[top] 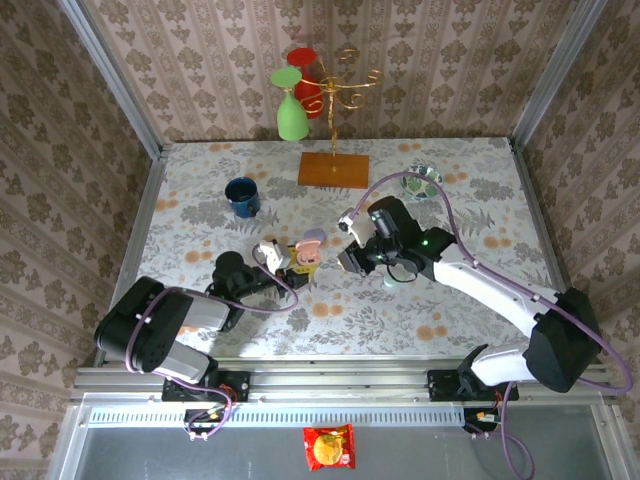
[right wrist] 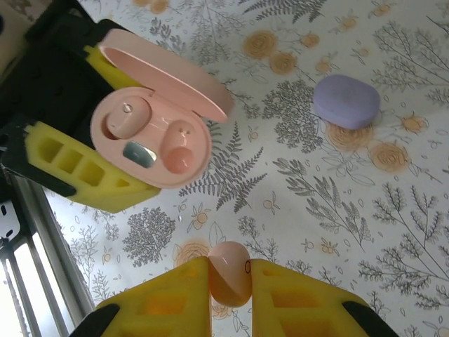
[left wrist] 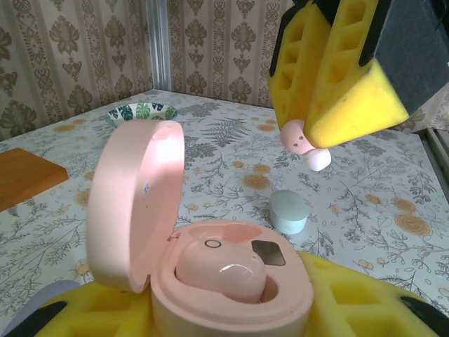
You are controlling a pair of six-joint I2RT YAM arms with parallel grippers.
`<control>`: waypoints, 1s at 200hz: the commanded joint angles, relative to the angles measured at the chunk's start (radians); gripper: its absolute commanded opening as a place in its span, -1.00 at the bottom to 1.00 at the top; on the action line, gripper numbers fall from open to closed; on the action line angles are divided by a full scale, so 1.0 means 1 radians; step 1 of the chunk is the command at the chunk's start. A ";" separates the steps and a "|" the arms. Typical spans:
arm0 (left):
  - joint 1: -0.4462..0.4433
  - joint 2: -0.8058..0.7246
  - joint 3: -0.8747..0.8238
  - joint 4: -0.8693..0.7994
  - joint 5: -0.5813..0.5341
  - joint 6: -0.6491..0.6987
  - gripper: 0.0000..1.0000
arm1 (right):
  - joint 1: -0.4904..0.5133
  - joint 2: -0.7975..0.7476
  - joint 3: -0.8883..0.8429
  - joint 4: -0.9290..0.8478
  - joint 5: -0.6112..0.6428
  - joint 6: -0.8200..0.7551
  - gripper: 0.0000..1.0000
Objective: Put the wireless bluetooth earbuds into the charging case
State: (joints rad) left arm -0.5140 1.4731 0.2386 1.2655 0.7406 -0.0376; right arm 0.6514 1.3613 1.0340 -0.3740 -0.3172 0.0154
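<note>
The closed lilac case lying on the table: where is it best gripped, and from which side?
Grip the lilac case across its shorter width, closing on the two long flanks near the middle, coming straight down from above. It lies flat and closed on the table, a rounded oblong with bare table around it; its curved ends would probably slip.

Open pink charging case (left wrist: 137, 203) in left hand (left wrist: 210, 319), earbud (left wrist: 221, 274) seated inside, right hand (left wrist: 316, 130) above pinching second earbud (left wrist: 306, 144), mint case (left wrist: 288, 212) behind

Open pink charging case (right wrist: 151, 137) holds one seated pink earbud (right wrist: 179, 149); second pink earbud (right wrist: 229, 274) is pinched clear of it.
</note>
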 commanded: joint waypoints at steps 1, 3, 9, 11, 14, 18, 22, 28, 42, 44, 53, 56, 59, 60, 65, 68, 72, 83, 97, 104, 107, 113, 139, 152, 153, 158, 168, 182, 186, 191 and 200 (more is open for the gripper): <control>-0.009 0.011 0.025 0.029 0.040 -0.019 -0.18 | 0.022 0.024 0.061 -0.031 0.018 -0.054 -0.63; -0.009 0.012 0.025 0.029 0.042 -0.018 -0.18 | 0.024 0.024 0.063 -0.031 0.019 -0.054 -0.63; -0.010 0.012 0.025 0.029 0.046 -0.017 -0.18 | 0.028 0.045 0.073 -0.029 0.021 -0.052 -0.63; -0.011 0.011 0.025 0.030 0.047 -0.018 -0.18 | 0.029 0.052 0.076 -0.028 0.020 -0.051 -0.63; -0.011 0.012 0.024 0.029 0.049 -0.018 -0.18 | 0.031 0.056 0.079 -0.025 0.020 -0.049 -0.63; -0.012 0.012 0.024 0.029 0.052 -0.018 -0.18 | 0.034 0.058 0.084 -0.023 0.017 -0.047 -0.64; -0.013 0.012 0.025 0.029 0.052 -0.019 -0.18 | 0.036 0.061 0.087 -0.018 0.015 -0.048 -0.64; -0.015 0.012 0.024 0.030 0.052 -0.021 -0.18 | 0.041 0.064 0.091 -0.014 0.013 -0.048 -0.64; -0.019 0.012 0.026 0.029 0.052 -0.021 -0.18 | 0.050 0.075 0.104 -0.005 0.008 -0.049 -0.64; -0.020 0.012 0.026 0.029 0.052 -0.021 -0.18 | 0.052 0.078 0.106 -0.005 0.006 -0.049 -0.64; -0.023 0.013 0.029 0.029 0.054 -0.021 -0.18 | 0.058 0.091 0.116 -0.009 0.003 -0.054 -0.64; -0.024 0.013 0.030 0.029 0.055 -0.022 -0.18 | 0.061 0.096 0.119 -0.010 0.004 -0.056 -0.64; -0.025 0.013 0.030 0.029 0.055 -0.023 -0.18 | 0.063 0.100 0.123 -0.012 0.006 -0.057 -0.64; -0.026 0.013 0.031 0.029 0.055 -0.023 -0.18 | 0.063 0.101 0.124 -0.013 0.007 -0.057 -0.64; -0.026 0.013 0.033 0.029 0.058 -0.022 -0.18 | 0.066 0.108 0.129 -0.015 0.009 -0.058 -0.64; -0.027 0.013 0.032 0.029 0.060 -0.022 -0.19 | 0.069 0.112 0.132 -0.016 0.010 -0.060 -0.64; -0.028 0.013 0.033 0.029 0.061 -0.021 -0.19 | 0.070 0.117 0.136 -0.017 0.012 -0.060 -0.64; -0.031 0.013 0.034 0.031 0.067 -0.019 -0.19 | 0.074 0.122 0.143 -0.017 0.013 -0.061 -0.64; -0.032 0.013 0.033 0.030 0.067 -0.017 -0.19 | 0.075 0.125 0.144 -0.010 0.015 -0.058 -0.64; -0.033 0.013 0.031 0.029 0.067 -0.016 -0.19 | 0.076 0.125 0.146 -0.008 0.014 -0.057 -0.64; -0.033 0.013 0.033 0.030 0.066 -0.017 -0.19 | 0.076 0.126 0.146 -0.006 0.014 -0.057 -0.64; -0.034 0.013 0.031 0.031 0.068 -0.018 -0.19 | 0.076 0.128 0.148 -0.005 0.011 -0.056 -0.64; -0.035 0.006 0.031 0.031 0.065 -0.018 -0.19 | 0.079 0.137 0.145 -0.008 0.016 -0.066 -0.64; -0.036 0.000 0.031 0.031 0.065 -0.020 -0.19 | 0.079 0.142 0.140 -0.011 0.029 -0.072 -0.63; -0.036 0.000 0.031 0.031 0.065 -0.020 -0.19 | 0.080 0.142 0.140 -0.013 0.030 -0.072 -0.63; -0.036 -0.003 0.030 0.030 0.065 -0.022 -0.19 | 0.079 0.146 0.140 -0.015 0.030 -0.073 -0.62; -0.036 -0.008 0.029 0.030 0.059 -0.025 -0.19 | 0.079 0.149 0.135 -0.014 0.030 -0.075 -0.62; -0.036 -0.015 0.027 0.029 0.047 -0.032 -0.18 | 0.078 0.152 0.129 -0.012 0.030 -0.075 -0.60; -0.037 -0.017 0.028 0.029 0.044 -0.034 -0.18 | 0.078 0.152 0.127 -0.011 0.026 -0.076 -0.60; -0.037 -0.017 0.028 0.029 0.043 -0.038 -0.18 | 0.078 0.152 0.126 -0.009 0.024 -0.074 -0.59; -0.036 -0.018 0.031 0.029 0.044 -0.041 -0.18 | 0.080 0.151 0.123 -0.003 0.022 -0.071 -0.59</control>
State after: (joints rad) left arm -0.5438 1.4780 0.2520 1.2613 0.7811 -0.0509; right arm 0.7242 1.5009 1.1503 -0.3817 -0.3088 -0.0349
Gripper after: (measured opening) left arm 0.411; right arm 0.205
